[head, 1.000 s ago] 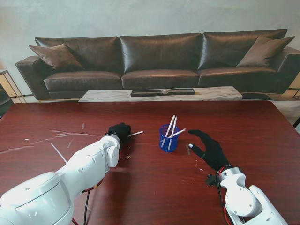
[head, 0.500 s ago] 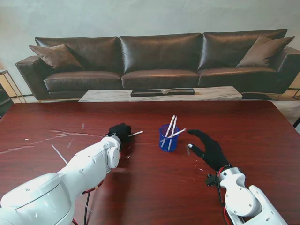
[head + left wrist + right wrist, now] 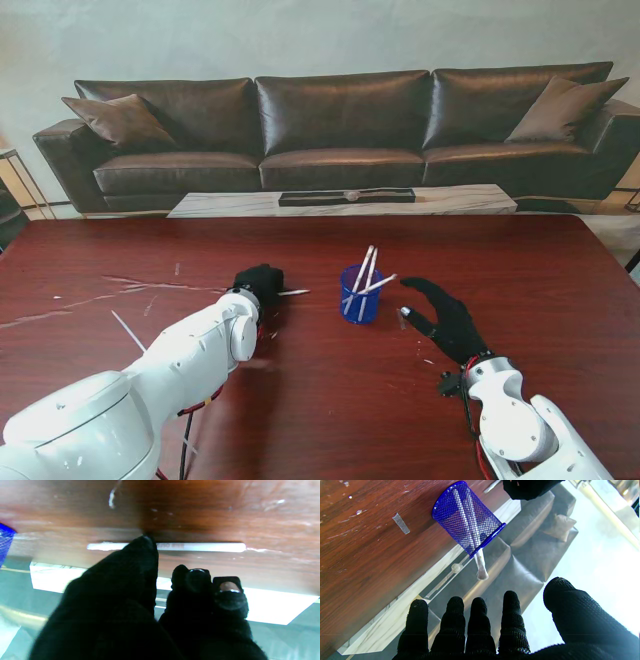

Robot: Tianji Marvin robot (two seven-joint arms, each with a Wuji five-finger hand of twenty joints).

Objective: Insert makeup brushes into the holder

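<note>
Three brushes (image 3: 366,277) stand tilted in the blue mesh holder (image 3: 359,296) at the middle of the stand view, on the red-brown bench (image 3: 560,280). Just left of it, the left hand (image 3: 259,282) is closed around another brush (image 3: 293,292), whose white handle pokes out toward the holder. Right of the holder, the right hand (image 3: 445,316) hovers with fingers (image 3: 480,620) spread, holding nothing. Behind the bench stands a dark sofa (image 3: 340,125).

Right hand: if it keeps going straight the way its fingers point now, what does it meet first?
Probably the blue mesh holder. The right hand is open, fingers aimed toward it over bare table, nothing between. Depth is unclear, so it might pass just beside the holder.
</note>
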